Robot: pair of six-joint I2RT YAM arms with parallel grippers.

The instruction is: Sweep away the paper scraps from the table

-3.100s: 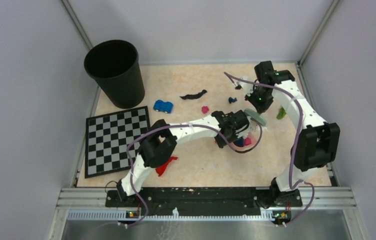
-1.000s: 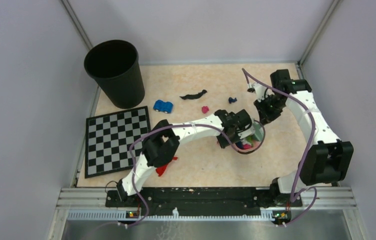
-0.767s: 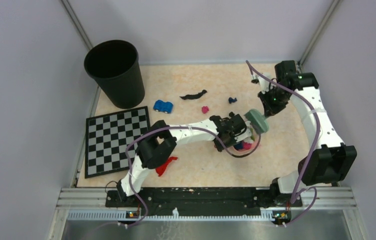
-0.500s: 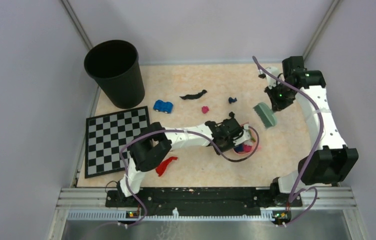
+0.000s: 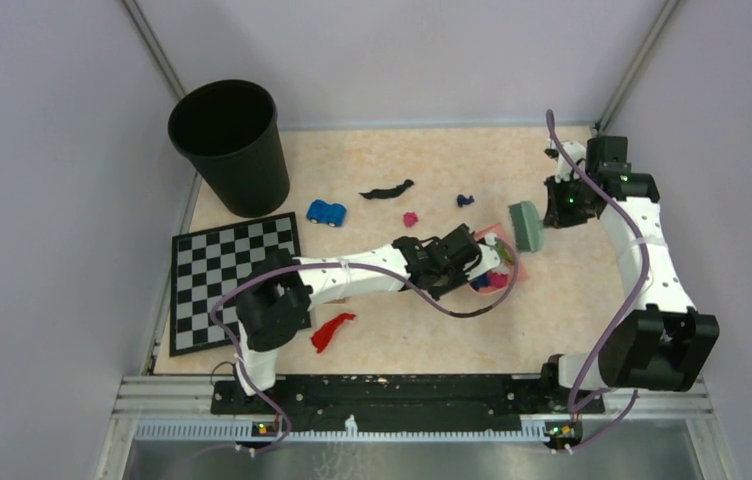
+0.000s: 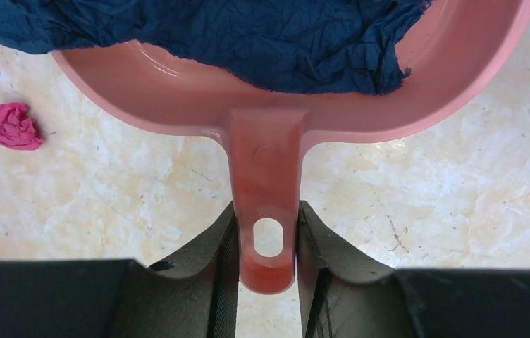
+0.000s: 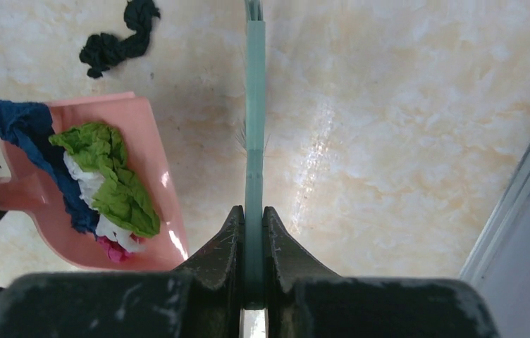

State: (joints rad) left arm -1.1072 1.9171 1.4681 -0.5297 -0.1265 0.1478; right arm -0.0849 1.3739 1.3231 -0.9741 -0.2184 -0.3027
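Note:
My left gripper (image 6: 266, 218) is shut on the handle of the pink dustpan (image 6: 177, 91), which is held just above the table (image 5: 422, 330) right of centre (image 5: 487, 233). The pan holds dark blue (image 6: 199, 35), green (image 7: 111, 176), white and magenta scraps. My right gripper (image 7: 253, 215) is shut on a green brush (image 7: 253, 105), held just right of the pan (image 5: 525, 225). Loose on the table lie a black scrap (image 5: 386, 189), a magenta scrap (image 5: 410, 219), a dark blue scrap (image 5: 465, 200) and a red scrap (image 5: 332, 329).
A black bin (image 5: 230, 145) stands at the far left. A chequered board (image 5: 234, 280) lies in front of it, with a blue toy car (image 5: 326, 212) beside it. The metal frame edge (image 7: 523, 190) runs close to the right of the brush.
The right arm has carried the brush from the dustpan's mouth up and to the right. The left arm has lifted the pan slightly. The green scrap is now in the pan.

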